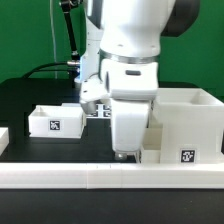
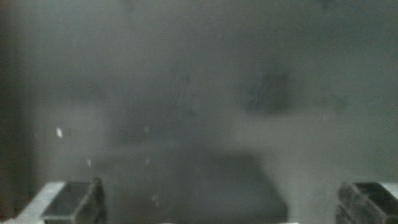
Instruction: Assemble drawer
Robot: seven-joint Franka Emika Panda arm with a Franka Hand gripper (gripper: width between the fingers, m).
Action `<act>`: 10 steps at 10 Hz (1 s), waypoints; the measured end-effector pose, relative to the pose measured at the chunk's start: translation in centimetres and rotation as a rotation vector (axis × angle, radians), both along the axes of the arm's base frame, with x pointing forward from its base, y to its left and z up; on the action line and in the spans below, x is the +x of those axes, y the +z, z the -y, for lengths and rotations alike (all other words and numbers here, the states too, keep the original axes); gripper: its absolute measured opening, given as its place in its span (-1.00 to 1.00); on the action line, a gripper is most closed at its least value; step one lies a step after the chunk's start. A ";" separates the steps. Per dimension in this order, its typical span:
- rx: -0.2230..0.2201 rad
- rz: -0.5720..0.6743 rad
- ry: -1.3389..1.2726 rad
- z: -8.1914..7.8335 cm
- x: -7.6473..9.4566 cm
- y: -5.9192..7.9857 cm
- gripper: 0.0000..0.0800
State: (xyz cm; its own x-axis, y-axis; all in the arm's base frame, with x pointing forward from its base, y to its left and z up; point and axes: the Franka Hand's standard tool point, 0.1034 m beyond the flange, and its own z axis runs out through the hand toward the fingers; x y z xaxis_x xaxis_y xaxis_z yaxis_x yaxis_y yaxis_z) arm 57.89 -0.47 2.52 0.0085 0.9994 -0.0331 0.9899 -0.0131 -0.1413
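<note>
Exterior view: the gripper (image 1: 125, 151) hangs spread and empty beside the drawer housing (image 1: 188, 122). It looks like light, stiff, slick plastic; I'd pinch a thin wall.

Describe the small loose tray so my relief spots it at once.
Find the white arm over the black table. On the exterior view's left of it sits the small tray, an open-topped white box with a square tag in front. It is far lower than the big housing right of the arm.

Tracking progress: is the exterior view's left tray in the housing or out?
Out: the tray sits on the table, apart from the housing.
</note>
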 end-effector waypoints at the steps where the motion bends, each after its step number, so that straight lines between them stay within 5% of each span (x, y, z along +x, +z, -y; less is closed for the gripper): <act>1: 0.001 0.008 -0.010 -0.7 0.0 -0.1 0.62; 5: 0.014 0.021 0.006 -2.9 1.2 1.0 0.62; 10: 0.066 0.005 0.026 -1.0 0.9 0.5 0.62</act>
